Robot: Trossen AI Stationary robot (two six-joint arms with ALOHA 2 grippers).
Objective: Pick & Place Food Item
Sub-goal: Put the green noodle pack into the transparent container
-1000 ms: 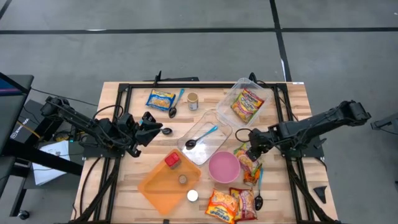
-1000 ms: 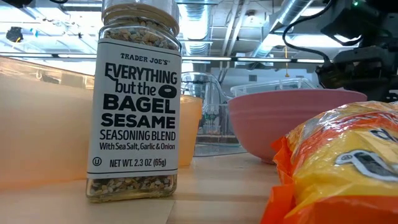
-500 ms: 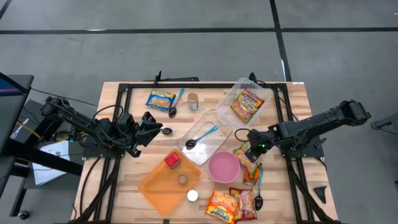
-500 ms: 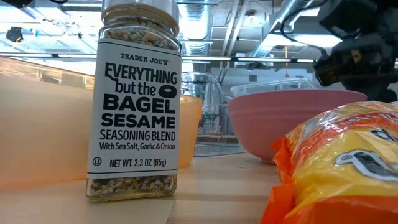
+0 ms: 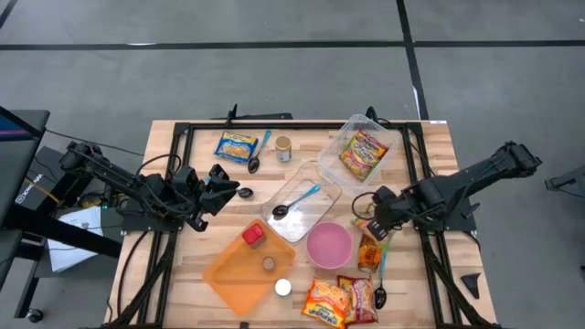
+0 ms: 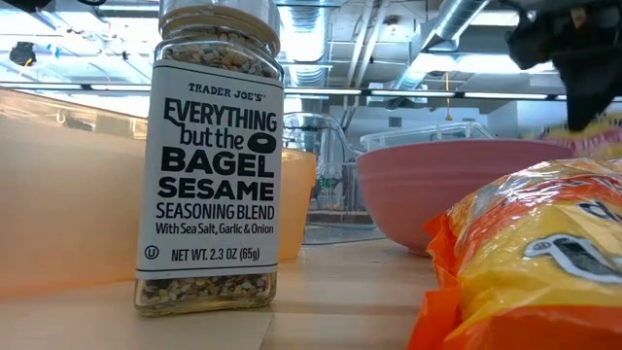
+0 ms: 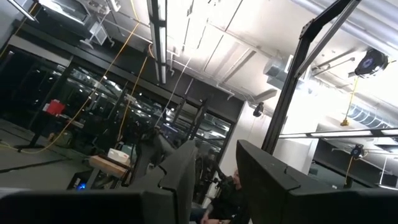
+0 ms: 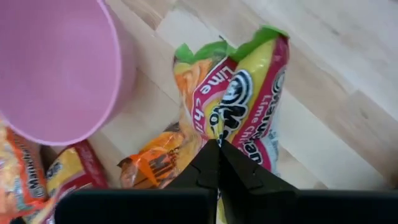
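Note:
My right gripper [image 5: 377,212] [image 8: 217,149] is shut on a Lime Chili noodle packet [image 8: 249,106] [image 5: 370,245], just right of the pink bowl [image 5: 329,245] [image 8: 50,68]. In the low view the gripper [image 6: 581,58] is high at the right, with the packet [image 6: 585,136] below it. An orange noodle packet [image 8: 155,163] lies on the table under it. My left gripper [image 5: 230,187] [image 7: 214,180] is open and empty at the table's left and points up toward the ceiling. My right gripper pinches the Lime Chili packet [image 8: 231,138] by its middle between its two fingers, coming from above and pointing down. The packet hangs roughly level from the fingers with its ends out to either side. I cannot tell whether either end touches the table.
A clear tub [image 5: 366,148] with a noodle packet stands far right, another clear tub [image 5: 302,199] holds a blue spoon. An orange tray [image 5: 239,270], a seasoning jar [image 5: 283,287] [image 6: 219,146], more packets [image 5: 343,300] and spoons [image 5: 381,274] lie near the front.
My right gripper has dipped onto the Lime Chili packet beside the pink bowl, then risen and drawn slightly toward the table's right edge with it. The packet, held by its middle, now hangs roughly level from the fingers, though I cannot tell whether an end still touches the table.

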